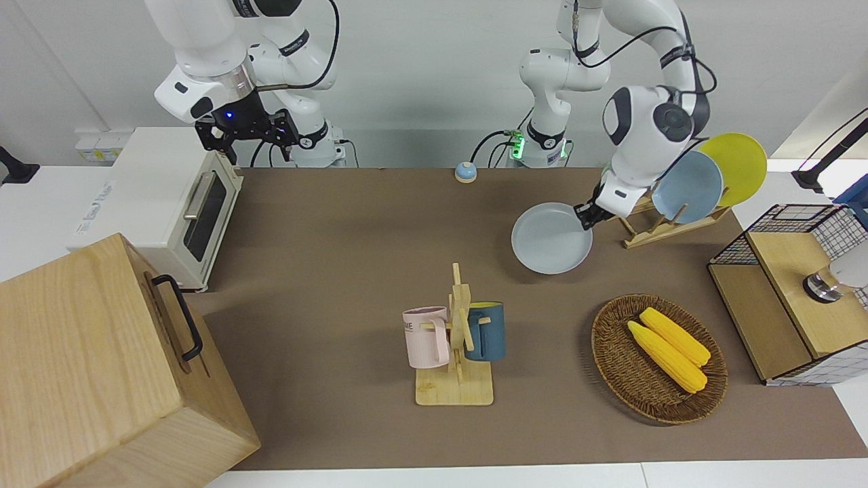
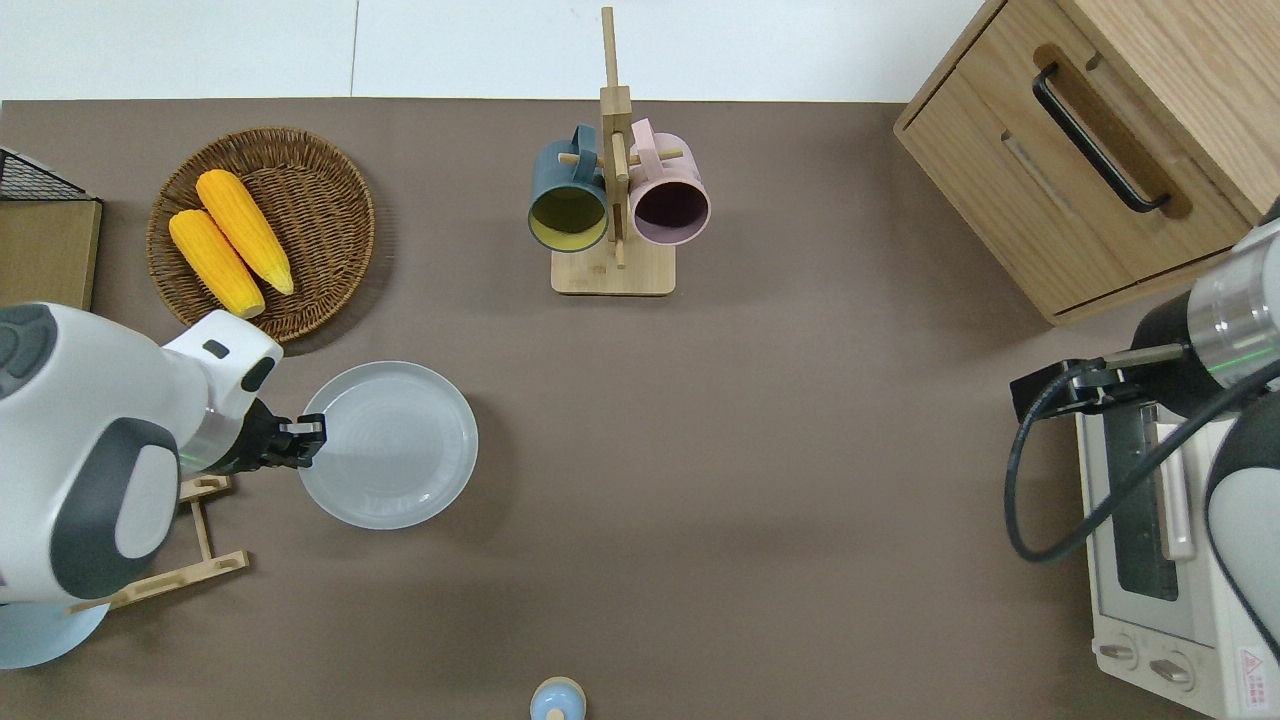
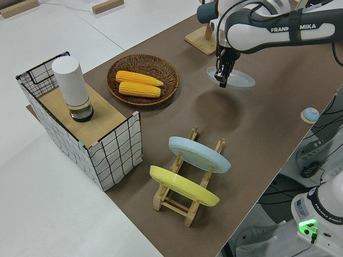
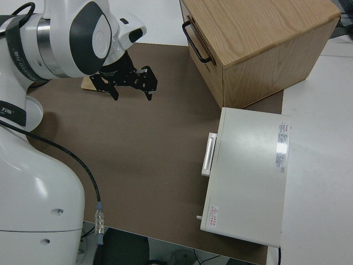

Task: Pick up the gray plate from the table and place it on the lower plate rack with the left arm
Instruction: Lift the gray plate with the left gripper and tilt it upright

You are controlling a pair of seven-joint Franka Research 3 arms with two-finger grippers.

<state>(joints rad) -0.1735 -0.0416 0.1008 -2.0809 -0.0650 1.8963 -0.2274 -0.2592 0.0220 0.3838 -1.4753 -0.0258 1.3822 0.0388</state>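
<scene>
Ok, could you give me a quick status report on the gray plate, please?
Left gripper shut on gray plate rim, plate lifted over the table. Right arm parked. Lower plate rack already holds blue plate and yellow plate.

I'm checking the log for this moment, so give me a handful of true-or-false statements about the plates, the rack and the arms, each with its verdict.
1. The left arm's tool grips the round pale gray plate by its rim. True.
2. The gray plate already stands in the light-wood plate rack. False: it is over the brown table, beside the rack.
3. The rack holds a sky-blue plate and a yellow plate. True.
4. The round wicker basket holds three corn cobs. False: it holds two.
5. The right arm's tool holds a mug. False: it is parked, open and empty.
</scene>
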